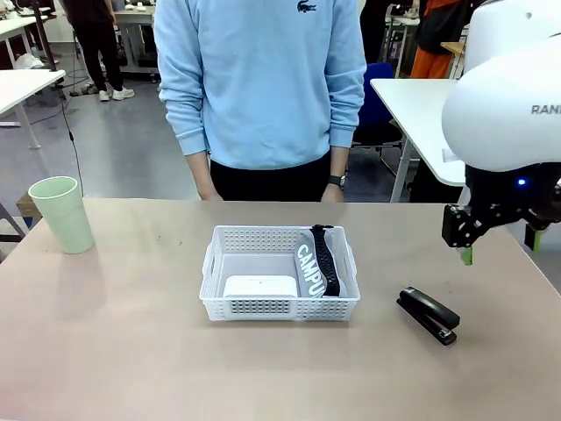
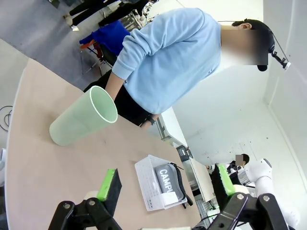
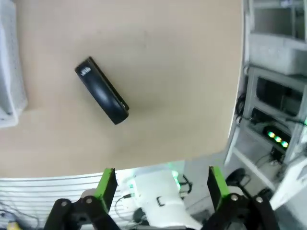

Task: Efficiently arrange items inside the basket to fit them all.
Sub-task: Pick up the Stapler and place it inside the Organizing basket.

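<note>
At the basket's (image 1: 279, 307) four o'clock lies the stapler (image 1: 428, 315). My right gripper (image 3: 162, 173) hangs nearby, wide and empty. Next, I judge: descend and straddle it.

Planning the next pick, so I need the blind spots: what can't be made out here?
- Front view: the near wall of the basket hides the lower end of the pouch and part of the white box; their contact is unclear.
- Right wrist view: the left edge cuts off the basket; print on the stapler is too small.
- Front view: the table edge hides the person below the wrists.
</note>
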Motion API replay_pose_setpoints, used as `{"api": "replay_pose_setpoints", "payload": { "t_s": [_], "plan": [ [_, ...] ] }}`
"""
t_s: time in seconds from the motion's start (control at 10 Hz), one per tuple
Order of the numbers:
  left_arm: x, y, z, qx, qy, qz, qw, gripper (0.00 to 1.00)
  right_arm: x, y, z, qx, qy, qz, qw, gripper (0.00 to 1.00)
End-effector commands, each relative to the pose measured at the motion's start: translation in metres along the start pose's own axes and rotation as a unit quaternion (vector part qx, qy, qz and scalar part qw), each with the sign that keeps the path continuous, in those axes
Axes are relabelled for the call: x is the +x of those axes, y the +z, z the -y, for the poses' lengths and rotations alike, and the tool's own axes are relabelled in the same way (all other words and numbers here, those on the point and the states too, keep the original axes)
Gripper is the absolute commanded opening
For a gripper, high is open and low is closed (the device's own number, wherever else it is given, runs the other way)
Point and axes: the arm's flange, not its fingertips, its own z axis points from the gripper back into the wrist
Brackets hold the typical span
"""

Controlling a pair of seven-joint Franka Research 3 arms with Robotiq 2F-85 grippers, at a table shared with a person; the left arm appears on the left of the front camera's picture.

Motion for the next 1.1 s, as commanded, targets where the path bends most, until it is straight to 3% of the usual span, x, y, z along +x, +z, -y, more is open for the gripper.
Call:
{"api": "replay_pose_setpoints", "payload": {
  "t_s": [0.0,0.1,0.5,0.6,0.8,1.0],
  "plan": [
    [-0.002,0.002,0.002,-0.006,-0.011,0.001,1.000,1.00,0.001,0.003,0.009,0.052,-0.012,0.033,0.998,1.00],
    [-0.002,0.002,0.002,-0.006,-0.011,0.001,1.000,1.00,0.000,0.000,0.000,0.000,0.000,0.000,1.000,1.00],
    [-0.002,0.002,0.002,-0.006,-0.011,0.001,1.000,1.00,0.000,0.000,0.000,0.000,0.000,0.000,1.000,1.00],
    [-0.002,0.002,0.002,-0.006,-0.011,0.001,1.000,1.00,-0.001,0.000,0.000,0.012,0.007,0.000,1.000,1.00],
    [-0.002,0.002,0.002,-0.006,-0.011,0.001,1.000,1.00,0.010,0.013,-0.020,0.057,0.031,0.056,0.996,1.00],
    [-0.002,0.002,0.002,-0.006,-0.011,0.001,1.000,1.00,0.014,-0.022,-0.034,0.119,0.025,0.051,0.991,1.00]
  ]
}}
